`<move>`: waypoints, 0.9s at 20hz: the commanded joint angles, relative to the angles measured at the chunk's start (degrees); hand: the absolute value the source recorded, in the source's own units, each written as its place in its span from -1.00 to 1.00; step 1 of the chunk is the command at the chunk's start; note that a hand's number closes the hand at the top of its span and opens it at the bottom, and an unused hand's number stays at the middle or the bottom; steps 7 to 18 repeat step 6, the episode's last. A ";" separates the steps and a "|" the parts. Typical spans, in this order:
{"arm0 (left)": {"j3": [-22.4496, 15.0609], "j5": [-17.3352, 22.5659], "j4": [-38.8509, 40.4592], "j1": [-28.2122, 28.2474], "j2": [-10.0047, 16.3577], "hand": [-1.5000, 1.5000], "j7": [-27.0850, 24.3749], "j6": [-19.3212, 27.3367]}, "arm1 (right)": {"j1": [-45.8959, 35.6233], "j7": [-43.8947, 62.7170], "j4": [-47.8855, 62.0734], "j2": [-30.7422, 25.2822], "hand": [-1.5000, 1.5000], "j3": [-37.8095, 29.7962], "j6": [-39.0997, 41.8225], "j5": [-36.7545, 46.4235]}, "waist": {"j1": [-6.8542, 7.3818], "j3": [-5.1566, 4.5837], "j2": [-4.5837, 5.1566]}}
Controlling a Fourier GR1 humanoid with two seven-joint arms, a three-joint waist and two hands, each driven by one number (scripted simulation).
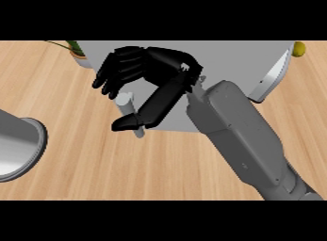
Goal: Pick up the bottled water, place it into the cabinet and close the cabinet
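Head view, looking steeply down at the wooden counter (124, 169). From my station I read the scene as follows.

(a) The bottled water (126, 102) appears as a slim, pale grey-white cylinder. Two lengths of it show: an upper part between fingers and thumb, and a lower end just below the thumb tip. I cannot make out a label or a cap. It lies at the front left corner of the cabinet (235, 56), over the edge where the pale grey box meets the counter.

(b) The right hand (159, 63) enters on its grey forearm from the lower right. Its fingers (113, 80) are curled down on the bottle's left side. The thumb (148, 110) runs down across its right side, but the hand is still open round the bottle and hides only part of it.

(c) The cabinet door (273, 75) stands swung open at the cabinet's right side.

(d) Other items: a potted plant (74, 47) at the cabinet's upper left, a small yellow object (299, 48) at the upper right, and a large grey cylinder (9, 143) at the left edge, which I cannot identify.
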 commanded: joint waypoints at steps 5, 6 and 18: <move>-0.99 -0.99 0.74 -2.27 0.16 -1.00 1.16 -0.67 | -8.61 -5.32 4.66 -3.38 -1.00 -8.84 -8.57 5.30 | -0.20 0.23 0.74; -1.39 0.18 0.07 -4.04 1.26 -1.00 2.40 1.25 | -9.23 -5.11 4.42 -4.17 -1.00 -9.67 -8.33 4.81 | -0.91 0.27 1.02; -1.39 0.18 0.07 -4.04 1.26 -1.00 2.40 1.25 | -9.23 -5.11 4.42 -4.17 -1.00 -9.67 -8.33 4.81 | -0.91 0.27 1.02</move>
